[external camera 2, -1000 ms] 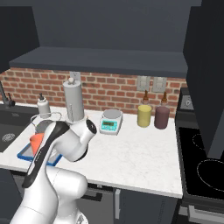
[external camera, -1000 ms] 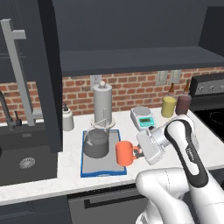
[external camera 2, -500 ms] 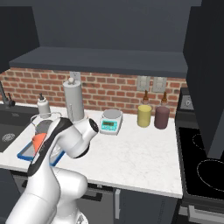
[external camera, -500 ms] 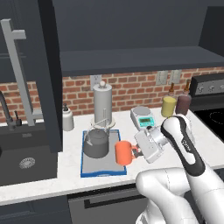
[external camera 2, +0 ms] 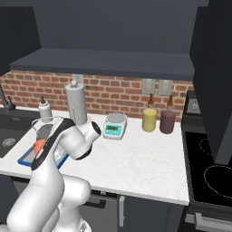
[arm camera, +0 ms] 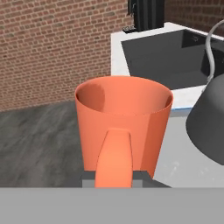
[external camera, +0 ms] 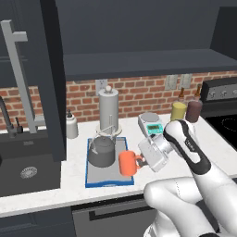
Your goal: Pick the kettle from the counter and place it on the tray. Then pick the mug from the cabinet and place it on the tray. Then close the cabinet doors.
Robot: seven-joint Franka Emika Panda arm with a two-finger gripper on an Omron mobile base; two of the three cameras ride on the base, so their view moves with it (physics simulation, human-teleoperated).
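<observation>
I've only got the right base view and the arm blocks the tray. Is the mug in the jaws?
Observer: Yes. In the hand view the gripper is closed on the handle of the orange mug.
Operator: Where is it relative to the tray?
Observer: In the left base view the mug sits at the right edge of the blue-rimmed tray.
Operator: Kettle on the tray already?
Observer: Yes, the kettle stands on the tray, just left of the mug.

Kitchen: sink (external camera: 28, 172), stove (external camera 2: 213, 170), brick backsplash (external camera 2: 122, 93).
</observation>
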